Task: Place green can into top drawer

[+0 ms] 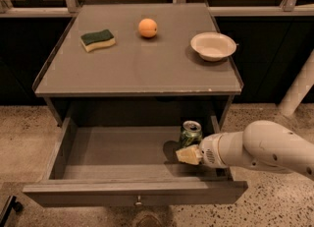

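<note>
Your end effector [188, 154] sits in the top drawer [132, 192], green can [191, 133] upright just behind it; I can't tell its grip.

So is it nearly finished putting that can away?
Nearly. The drawer is pulled open and the can stands upright inside, at its right rear. The gripper is right by the can, in the drawer. Left, it seems: pulling the arm clear.

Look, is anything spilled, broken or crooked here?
Nothing stands out. The green can stands upright in the open top drawer, near its right wall, with the gripper just in front. The sponge, orange and bowl sit neatly on the table.
</note>
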Robot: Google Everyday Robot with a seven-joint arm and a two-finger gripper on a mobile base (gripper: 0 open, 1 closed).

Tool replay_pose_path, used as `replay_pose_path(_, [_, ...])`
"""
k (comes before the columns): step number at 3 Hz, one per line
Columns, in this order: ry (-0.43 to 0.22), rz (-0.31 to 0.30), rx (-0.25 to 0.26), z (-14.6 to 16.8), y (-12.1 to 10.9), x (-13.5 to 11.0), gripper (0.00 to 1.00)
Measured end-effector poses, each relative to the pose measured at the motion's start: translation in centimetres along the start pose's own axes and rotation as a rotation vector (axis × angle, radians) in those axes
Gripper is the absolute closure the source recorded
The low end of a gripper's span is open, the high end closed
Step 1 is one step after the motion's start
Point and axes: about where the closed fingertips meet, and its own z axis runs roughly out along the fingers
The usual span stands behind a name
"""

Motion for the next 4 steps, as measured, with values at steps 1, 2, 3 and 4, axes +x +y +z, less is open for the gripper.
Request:
replay_pose_path(1, [0.0, 0.0, 0.0, 0.0, 0.0, 0.0, 0.59])
replay_pose_path(2, [0.0, 0.0, 0.0, 0.0, 0.0, 0.0, 0.36])
replay_pose_path(3, [0.0, 0.0, 0.0, 0.0, 0.01, 0.0, 0.13])
replay_pose_path(4, [0.0, 0.0, 0.0, 0.0, 0.01, 0.0, 0.0])
